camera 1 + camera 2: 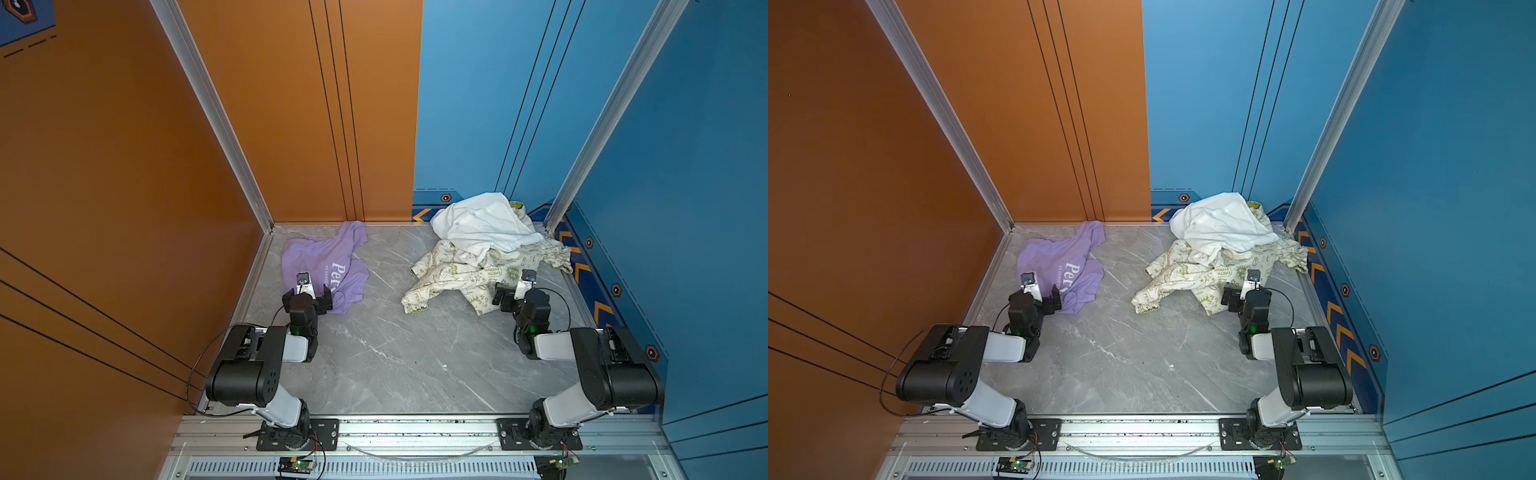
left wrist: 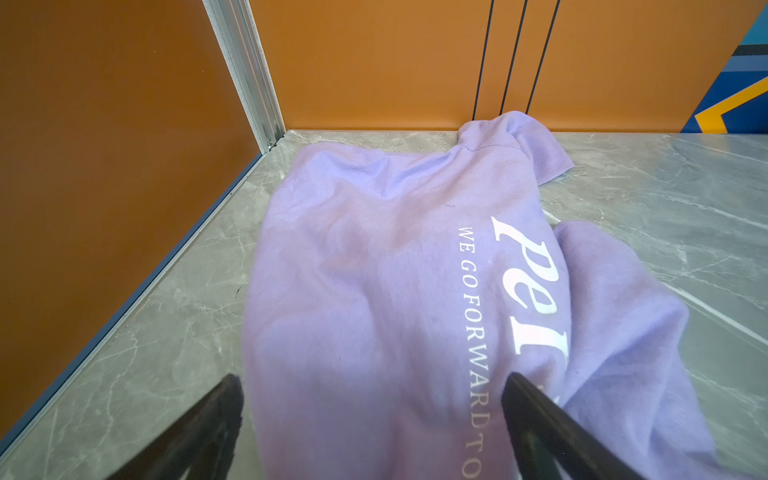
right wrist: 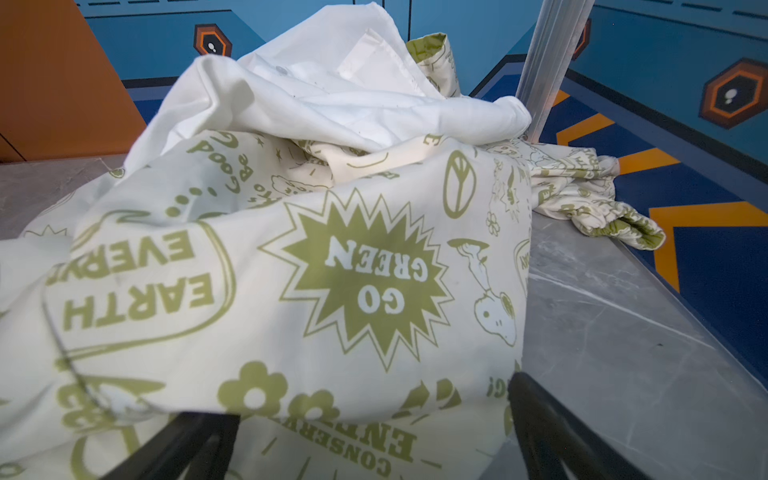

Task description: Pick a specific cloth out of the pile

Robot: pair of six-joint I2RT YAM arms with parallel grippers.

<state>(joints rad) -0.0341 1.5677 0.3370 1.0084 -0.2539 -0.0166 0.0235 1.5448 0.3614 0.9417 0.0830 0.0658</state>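
Cloth (image 1: pixel 320 266), lilac, lettered: long axis runs straight ahead from left gripper (image 1: pixel 307 297), whose wide-spread, empty jaws stand over its near end. Right gripper (image 3: pixel 374 449) gapes, empty, at pile (image 1: pixel 482 249).

Your rig, itemised. Arms: left arm (image 1: pixel 239 376) and right arm (image 1: pixel 615 374), glossy black joint housings, white links. Grippers: left gripper (image 2: pixel 372 380), right gripper (image 3: pixel 361 403), black fingers (image 2: pixel 540 424). Green light (image 1: pixel 296 331) per wrist. White-mounted wrist camera (image 1: pixel 302 280) each. Thin black cable (image 1: pixel 188 384). Black base plates (image 1: pixel 326 434).
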